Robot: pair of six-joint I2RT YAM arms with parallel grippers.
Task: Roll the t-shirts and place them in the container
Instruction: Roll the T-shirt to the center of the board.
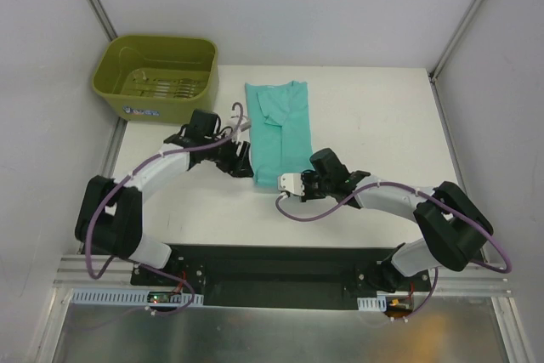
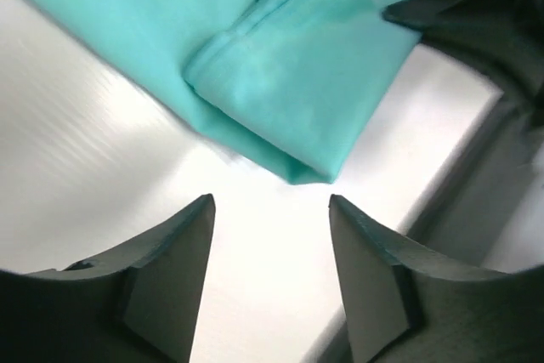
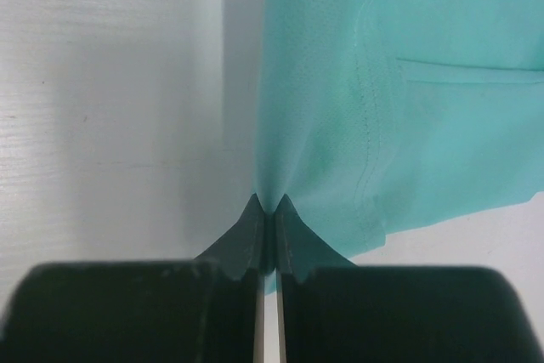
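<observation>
Currently: t-shirt (image 1: pixel 280 129) folded into a long strip mid-table (image 1: pixel 374 125). Looks thin, light, limp, so probably sags and slips if held at one point. Right jaws clamped on near hem; left jaws spread wide just beside near-left corner, gripping nothing. Best hold: both near corners. Bare room right; olive tub (image 1: pixel 153 108) far-left, well apart.

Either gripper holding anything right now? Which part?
The right gripper is shut on the t-shirt, pinching the fabric's edge at its near end. The left gripper is open beside a corner of it, holding nothing.
</observation>
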